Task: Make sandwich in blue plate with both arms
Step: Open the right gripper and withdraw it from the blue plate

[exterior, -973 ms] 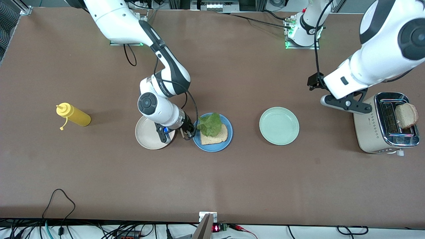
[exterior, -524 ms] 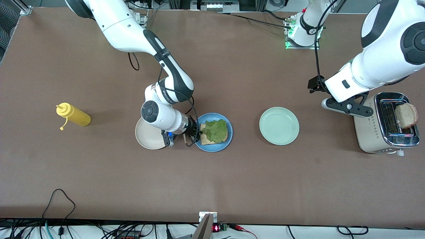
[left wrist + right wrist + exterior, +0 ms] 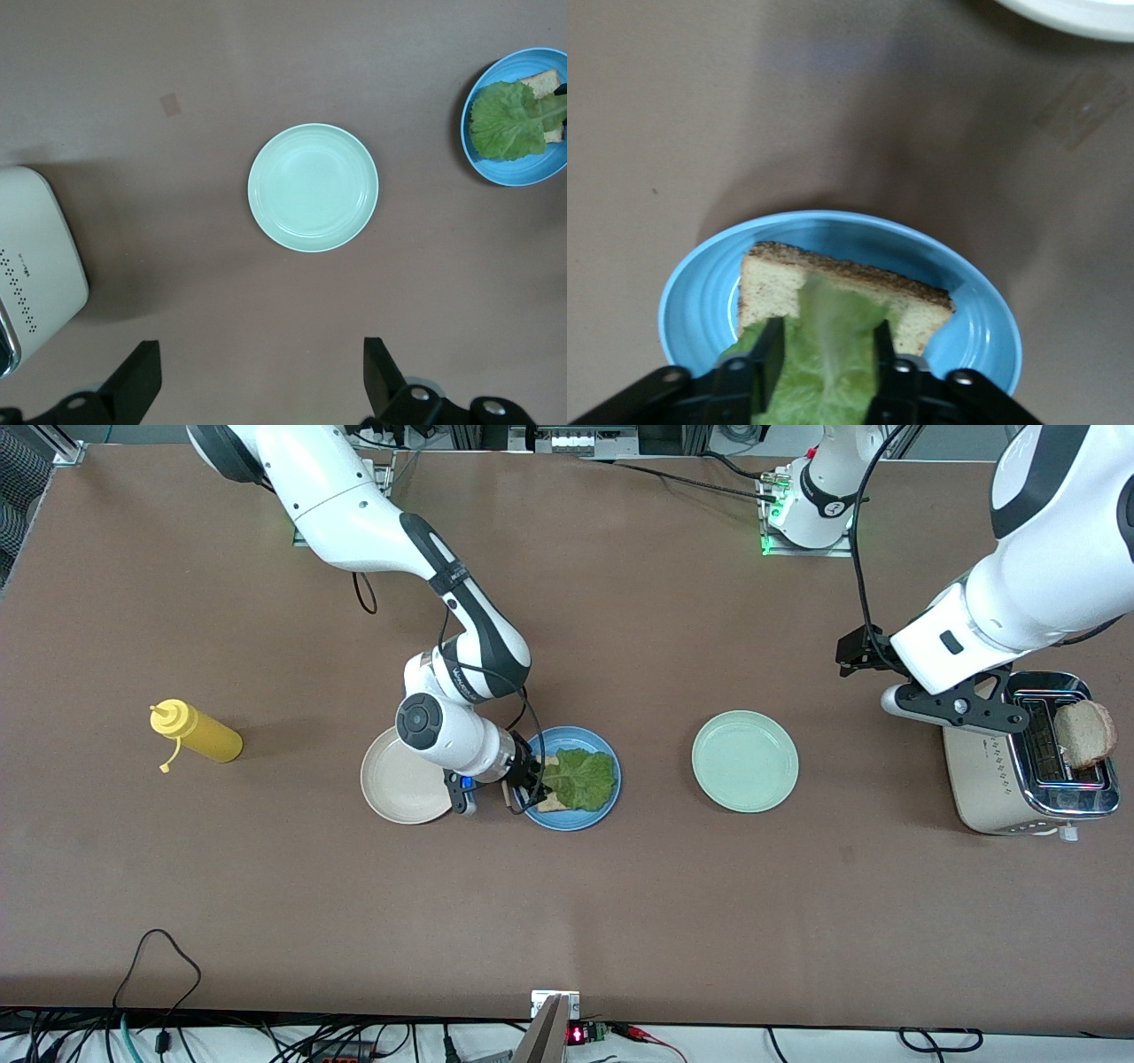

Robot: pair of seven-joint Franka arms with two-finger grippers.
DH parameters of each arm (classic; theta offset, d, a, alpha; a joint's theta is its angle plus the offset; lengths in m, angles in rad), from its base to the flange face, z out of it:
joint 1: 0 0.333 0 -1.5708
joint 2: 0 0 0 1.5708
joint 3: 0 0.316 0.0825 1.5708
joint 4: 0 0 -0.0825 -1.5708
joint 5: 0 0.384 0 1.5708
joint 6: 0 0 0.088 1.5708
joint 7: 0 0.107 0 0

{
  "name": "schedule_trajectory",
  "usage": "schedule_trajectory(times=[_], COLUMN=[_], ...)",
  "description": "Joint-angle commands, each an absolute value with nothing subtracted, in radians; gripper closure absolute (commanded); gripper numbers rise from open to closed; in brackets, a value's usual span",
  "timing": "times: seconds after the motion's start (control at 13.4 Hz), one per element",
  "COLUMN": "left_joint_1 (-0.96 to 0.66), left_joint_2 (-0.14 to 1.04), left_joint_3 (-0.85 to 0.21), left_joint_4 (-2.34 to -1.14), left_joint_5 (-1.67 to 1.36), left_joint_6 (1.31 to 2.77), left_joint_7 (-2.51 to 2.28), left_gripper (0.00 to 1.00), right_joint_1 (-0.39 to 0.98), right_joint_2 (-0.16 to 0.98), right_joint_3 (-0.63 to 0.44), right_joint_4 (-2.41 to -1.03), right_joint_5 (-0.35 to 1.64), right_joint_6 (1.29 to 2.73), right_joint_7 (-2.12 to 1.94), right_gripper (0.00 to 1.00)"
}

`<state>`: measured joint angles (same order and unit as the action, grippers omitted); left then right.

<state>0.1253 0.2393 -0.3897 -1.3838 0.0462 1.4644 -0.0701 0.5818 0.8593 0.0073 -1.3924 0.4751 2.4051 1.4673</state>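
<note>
Green lettuce (image 3: 580, 778) over tan bread (image 3: 850, 297) (darker crust) on blue plate (image 3: 571, 819); yellow bottle (image 3: 195, 732).

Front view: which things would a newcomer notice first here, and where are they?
The right arm's black pincer is opening around a crinkled green lettuce leaf, which lies on a tan bread slice in the round blue plate mid-table. At the left arm's end, a second bread slice sticks out of the cream toaster; the left pincer hangs open over the table.
</note>
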Motion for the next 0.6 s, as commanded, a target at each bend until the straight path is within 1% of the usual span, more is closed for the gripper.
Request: schedule_trajectory(times=[0.0,0.07,0.3,0.52], left_joint_1=[0.140,0.140,0.140,0.140], left_joint_2=[0.232,0.232,0.232,0.230], left_joint_3=[-0.394,-0.394,-0.394,-0.394], left_joint_4=[-1.374,-1.374,-1.374,-1.374], left_joint_5=[0.060,0.061,0.061,0.063], left_joint_6=[1.450,1.445,1.443,1.440], left_joint_7=[-0.074,-0.074,-0.074,-0.074], left_gripper=[0.00,0.00,0.00,0.00], right_joint_1=[0.583,0.577,0.557,0.476], right_joint_2=[0.851,0.827,0.726,0.615], right_joint_3=[-0.002,-0.003,-0.026,-0.026], right_joint_4=[-1.370,-1.370,-1.370,-1.374], right_joint_5=[0.422,0.404,0.327,0.319], right_joint_6=[2.390,2.369,2.220,2.047], right_joint_7=[1.460,1.460,1.409,1.225], right_gripper=[0.00,0.00,0.00,0.00])
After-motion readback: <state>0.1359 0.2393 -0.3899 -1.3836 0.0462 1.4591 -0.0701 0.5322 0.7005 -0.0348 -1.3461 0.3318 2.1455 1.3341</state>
